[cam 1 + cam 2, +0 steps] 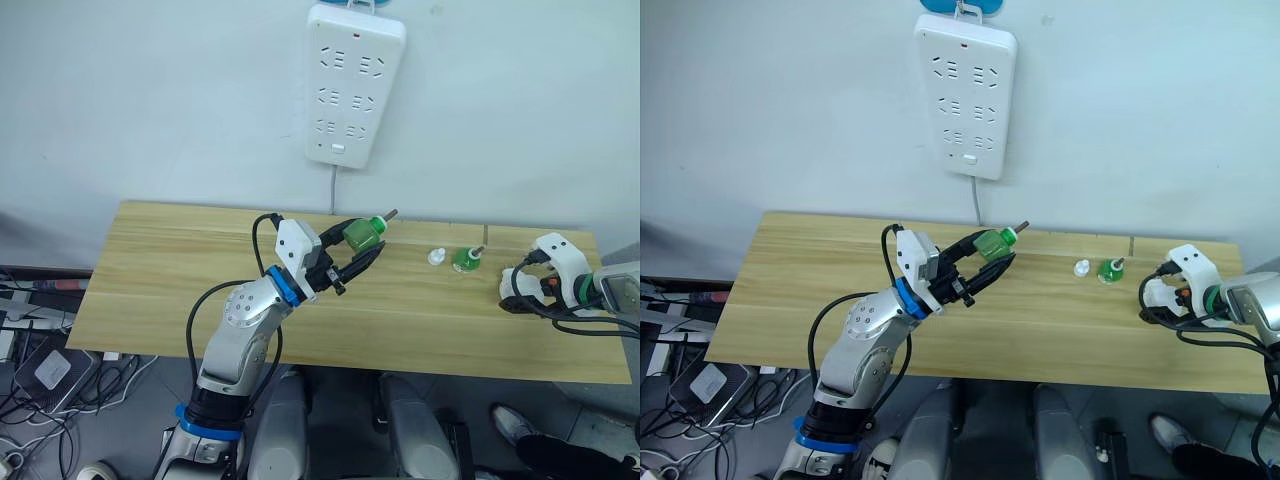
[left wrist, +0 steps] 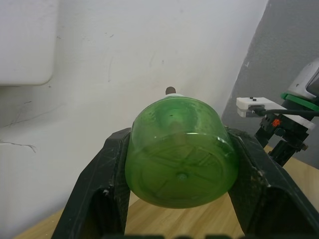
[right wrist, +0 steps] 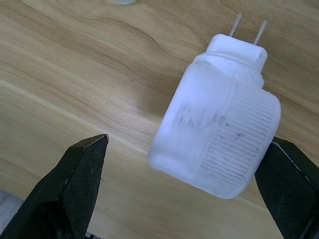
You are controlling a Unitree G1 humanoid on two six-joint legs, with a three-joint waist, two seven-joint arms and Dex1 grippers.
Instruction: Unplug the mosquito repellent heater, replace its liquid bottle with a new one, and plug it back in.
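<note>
My left gripper (image 1: 372, 243) is raised above the middle of the wooden table (image 1: 180, 290) and is shut on a green liquid bottle (image 1: 362, 234). The bottle's wick points toward the wall, and its round base (image 2: 180, 172) faces the left wrist camera between the black fingers. At the table's right end my right gripper (image 1: 512, 292) is open. The white mosquito repellent heater (image 3: 219, 129) sits between its fingers, close against one finger and well apart from the other. Its two metal prongs (image 3: 247, 30) point away from the gripper. A second green bottle (image 1: 465, 259) stands on the table between the two arms.
A small white cap (image 1: 436, 257) lies just left of the second bottle. The long white power strip (image 1: 354, 85) hangs on the wall above the table's middle, its cord running down behind the table. Cables and boxes (image 1: 40, 370) lie on the floor at the left.
</note>
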